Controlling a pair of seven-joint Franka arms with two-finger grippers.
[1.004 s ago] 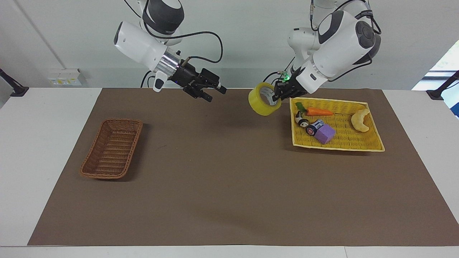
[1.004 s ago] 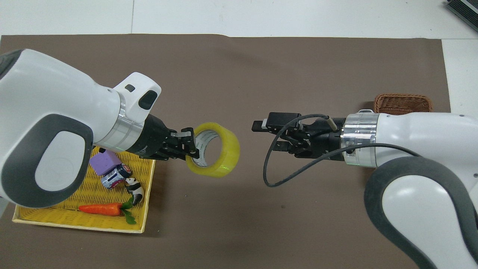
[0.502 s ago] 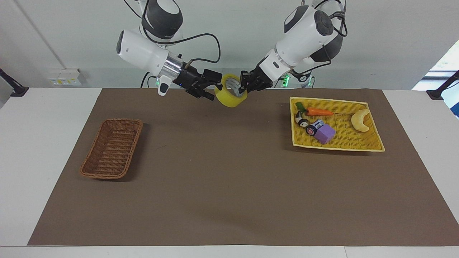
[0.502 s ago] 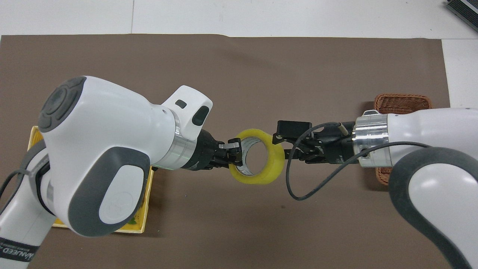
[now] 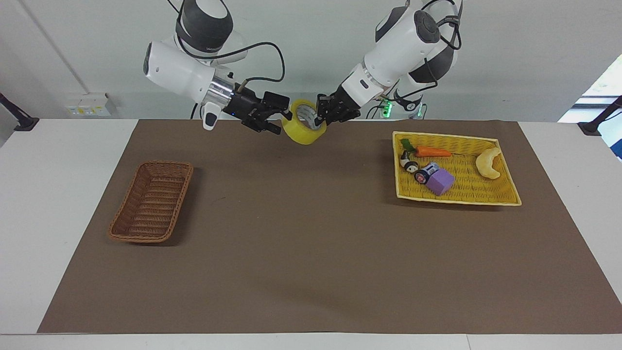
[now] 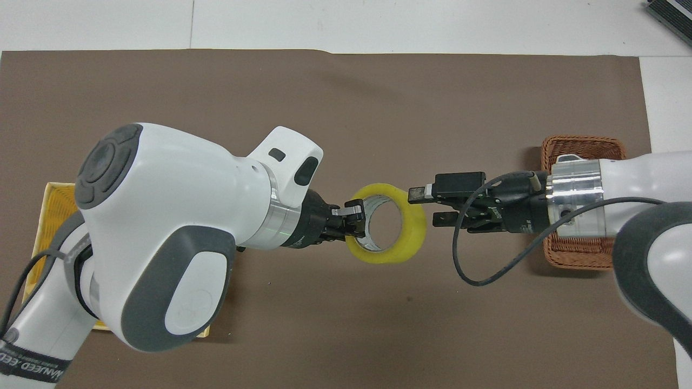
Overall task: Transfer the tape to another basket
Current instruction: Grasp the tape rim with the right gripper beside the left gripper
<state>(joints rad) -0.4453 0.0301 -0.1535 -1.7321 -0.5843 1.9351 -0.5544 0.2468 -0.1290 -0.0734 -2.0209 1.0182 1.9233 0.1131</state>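
the tape (image 5: 303,129) (image 6: 386,223) hung in the air at upper centre of the facing view, over the brown mat (image 5: 311,253) near its robot-side edge, tilted so its open core showed. the left gripper (image 5: 321,115) (image 6: 357,224) was clenched on the tape's wall, one finger inside the core and one outside, arm coming in from the upper right of the facing view. the right gripper (image 5: 279,121) (image 6: 430,205) sat just beside the tape on its other end, fingers spread apart, one finger at the tape's outer rim in the overhead view; whether it touched could not be told. in the overhead view both grippers met at frame centre with the tape between them.

the basket (image 5: 151,201) (image 6: 584,148) lay at the left of the facing view toward the right arm's end of the mat, nothing in it, partly covered by the right arm in the overhead view. the yellow tray (image 5: 505,197) (image 6: 46,194) lay at the right of the facing view toward the left arm's end, holding a carrot (image 5: 431,151), a purple block (image 5: 441,182), a small panda figure (image 5: 409,166), a small toy car and a pale crescent toy (image 5: 489,163). the tape was well apart from both the basket and the tray.
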